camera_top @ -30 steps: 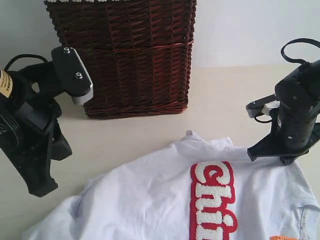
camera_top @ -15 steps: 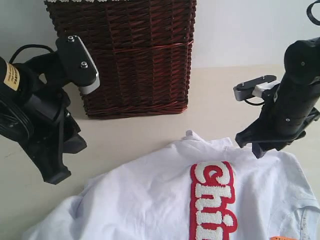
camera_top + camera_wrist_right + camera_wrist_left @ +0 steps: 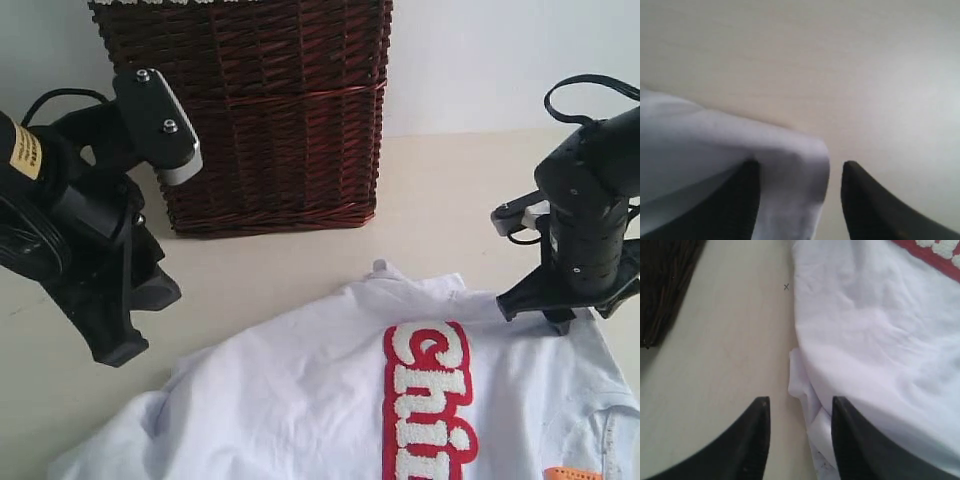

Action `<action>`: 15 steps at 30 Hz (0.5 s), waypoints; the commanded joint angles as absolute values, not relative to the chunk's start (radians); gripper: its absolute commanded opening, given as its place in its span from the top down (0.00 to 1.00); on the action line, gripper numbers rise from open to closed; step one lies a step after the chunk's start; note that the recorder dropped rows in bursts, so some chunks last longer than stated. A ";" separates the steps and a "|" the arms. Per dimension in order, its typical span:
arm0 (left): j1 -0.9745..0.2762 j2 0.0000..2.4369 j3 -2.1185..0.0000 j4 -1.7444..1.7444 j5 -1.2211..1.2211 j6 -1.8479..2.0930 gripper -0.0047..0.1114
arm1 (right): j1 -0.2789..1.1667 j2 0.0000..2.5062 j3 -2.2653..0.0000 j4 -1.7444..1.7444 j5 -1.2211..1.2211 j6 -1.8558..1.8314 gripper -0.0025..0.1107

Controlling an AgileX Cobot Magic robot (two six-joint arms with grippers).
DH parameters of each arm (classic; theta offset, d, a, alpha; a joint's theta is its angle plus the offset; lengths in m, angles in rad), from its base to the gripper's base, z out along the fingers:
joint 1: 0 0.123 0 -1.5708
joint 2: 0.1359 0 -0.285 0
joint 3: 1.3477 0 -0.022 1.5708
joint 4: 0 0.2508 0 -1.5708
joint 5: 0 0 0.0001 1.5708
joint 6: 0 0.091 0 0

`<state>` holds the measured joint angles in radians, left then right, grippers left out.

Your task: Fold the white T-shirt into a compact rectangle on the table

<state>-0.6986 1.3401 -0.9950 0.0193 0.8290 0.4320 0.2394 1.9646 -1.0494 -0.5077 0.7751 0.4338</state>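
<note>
I count one white T-shirt (image 3: 300, 390), rumpled, red lettered band up, on the near table (image 3: 440, 200) before one wicker basket (image 3: 270, 110). Two grippers, both spread: left gripper (image 3: 800, 410) at its left edge, right gripper (image 3: 800, 170) astride its far-right fold.

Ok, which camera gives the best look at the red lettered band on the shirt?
The exterior view: the red band and its white letters show large on the white T-shirt, cut only at the frame edge. The left wrist view catches just a corner of the band. The right wrist view shows plain white fabric, no band.
</note>
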 commanded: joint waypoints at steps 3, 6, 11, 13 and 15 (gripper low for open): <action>-0.696 1.361 -1.000 0.010 0.779 0.434 0.61 | 0.236 2.037 -1.054 -0.509 0.706 0.374 0.97; -0.696 1.405 -1.000 -0.029 0.767 0.434 0.61 | 0.236 2.034 -1.068 -0.670 0.699 0.460 0.98; -0.696 1.525 -1.000 -0.031 0.733 0.441 0.61 | 0.236 1.992 -1.172 -0.926 0.866 0.585 0.98; -0.696 1.570 -1.000 -0.031 0.739 0.441 0.61 | 0.236 1.969 -1.203 -0.983 0.861 0.625 0.98; -0.696 1.608 -1.000 -0.031 0.753 0.441 0.61 | 0.236 1.962 -1.230 -0.996 0.848 0.648 0.98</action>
